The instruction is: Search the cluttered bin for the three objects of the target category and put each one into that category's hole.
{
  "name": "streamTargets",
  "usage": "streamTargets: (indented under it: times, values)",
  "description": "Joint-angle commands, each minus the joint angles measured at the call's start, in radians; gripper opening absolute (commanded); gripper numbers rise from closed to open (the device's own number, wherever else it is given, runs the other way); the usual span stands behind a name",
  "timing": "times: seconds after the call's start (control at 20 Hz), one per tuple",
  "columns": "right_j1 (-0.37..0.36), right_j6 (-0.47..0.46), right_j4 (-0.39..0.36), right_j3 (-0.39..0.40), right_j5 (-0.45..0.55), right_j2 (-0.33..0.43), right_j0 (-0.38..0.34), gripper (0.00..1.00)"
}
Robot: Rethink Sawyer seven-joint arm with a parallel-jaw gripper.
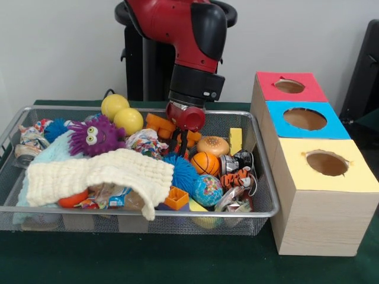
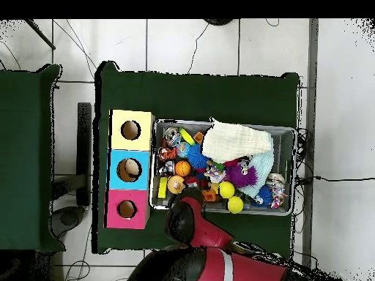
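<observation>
A wire mesh bin [image 1: 260, 177] holds a heap of toys. My gripper [image 1: 184, 144] hangs from the red arm into the bin's far middle, among orange blocks [image 1: 160, 124] and beside a burger toy [image 1: 212, 145]. Clutter hides its tips. Two yellow balls [image 1: 128, 120] lie at the back, with a purple furry monster [image 1: 98, 136] and a cream cloth [image 1: 100, 174] to the left. A small basketball [image 1: 205, 163], a globe ball [image 1: 207, 190] and a blue spiky ball [image 1: 183, 171] sit in the front middle. In the overhead view the arm [image 2: 183, 219] covers the gripper at the bin [image 2: 287, 132].
A wooden box beside the bin has three round holes, under a red top [image 1: 290, 77], a blue top [image 1: 278, 115] and a yellow top [image 1: 349, 177]. From above these are the pink [image 2: 127, 197], blue [image 2: 129, 155] and yellow [image 2: 130, 117] tops. Green cloth [image 1: 177, 260] covers the table.
</observation>
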Motion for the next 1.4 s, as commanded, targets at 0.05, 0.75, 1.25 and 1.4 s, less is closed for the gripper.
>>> streamTargets:
  times: [0.05,0.75,1.25,1.4]
  values:
    - [0.094,0.066,0.085,0.027,0.234,-0.077,-0.007,1.00]
    - [0.086,-0.044,0.180,-0.100,0.224,-0.197,0.204,1.00]
    - [0.080,0.010,-0.004,-0.091,0.121,-0.233,0.160,1.00]
    - [0.083,0.032,-0.052,-0.089,0.093,-0.235,0.147,1.00]
